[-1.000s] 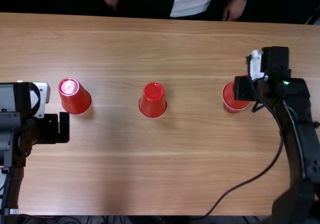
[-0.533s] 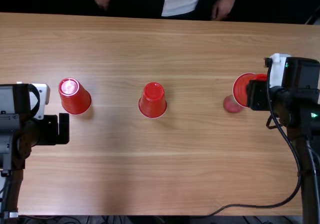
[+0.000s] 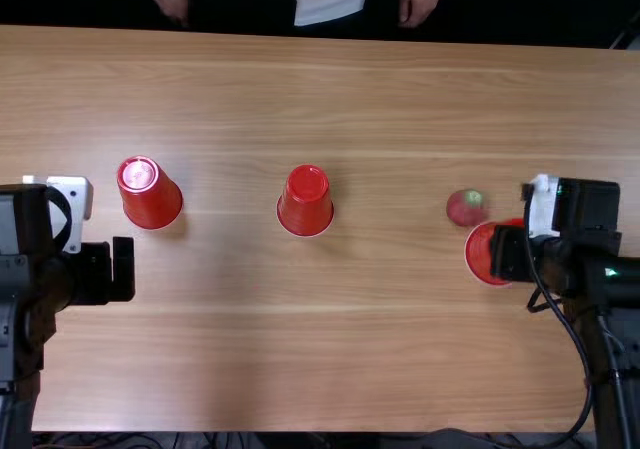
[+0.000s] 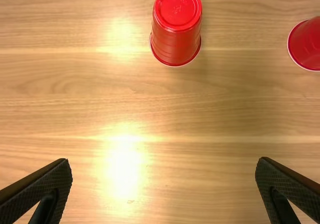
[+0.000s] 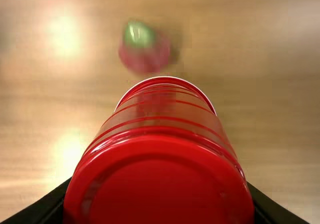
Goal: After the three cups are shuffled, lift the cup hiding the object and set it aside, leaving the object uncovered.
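Now: right gripper (image 3: 508, 253) sits nearest, clamped on the held cup (image 3: 490, 253), base up. The left gripper (image 3: 122, 269) is by the table's (image 3: 380, 309) left side, fingers wide apart, nothing btwn them. Just beyond the held cup, the object (image 3: 466, 208), a small red ball w/ a green spot, lies uncovered. The middle cup (image 3: 305, 200) & left cup (image 3: 148, 191) stand inverted, well apart. Step looks like set-aside. Next: lower the cup onto bare wood away from the ball, then let go.

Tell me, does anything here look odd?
Only one thing: the right hand holds a red cup base up, slightly tilted, while the left cup and middle cup stand upside down. A small reddish ball lies bare beside it.
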